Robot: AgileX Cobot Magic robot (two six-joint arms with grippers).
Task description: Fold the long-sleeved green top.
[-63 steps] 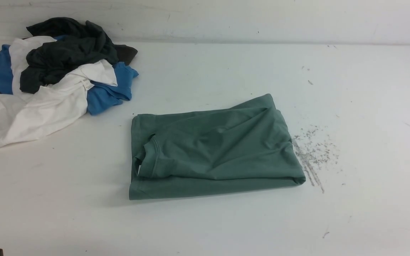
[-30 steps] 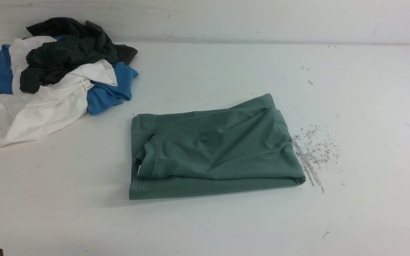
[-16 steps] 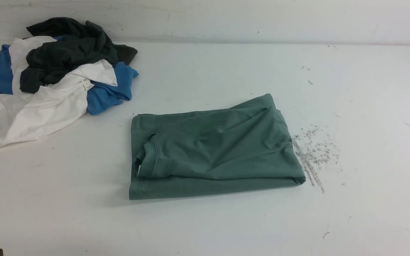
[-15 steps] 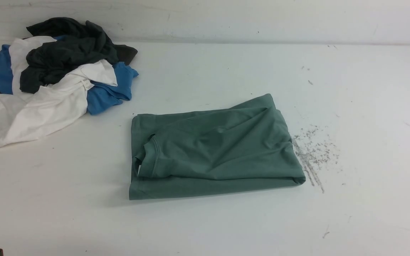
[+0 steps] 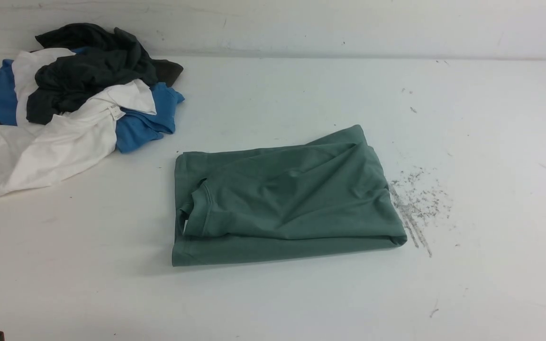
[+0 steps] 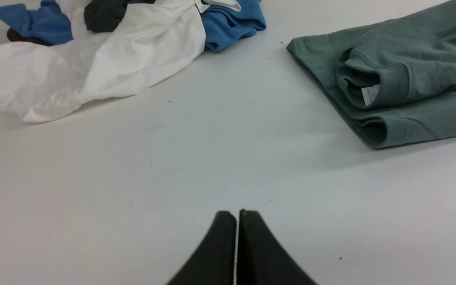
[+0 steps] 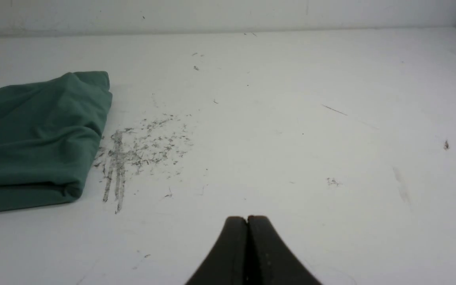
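Lying folded, green long-sleeved top (image 5: 282, 199)

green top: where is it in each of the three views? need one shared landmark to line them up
Front: green long-sleeved top folded, centre of table.
Left wrist: upper right, collar and white neck tag showing.
Right wrist: left edge.
Landmark: grey scuff marks beside it, also in right wrist; left wrist misses them.

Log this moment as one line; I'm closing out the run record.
stage: fold done | sage-green cotton long-sleeved top: folded rectangle on white table | left gripper: shut, empty | right gripper: shut, empty
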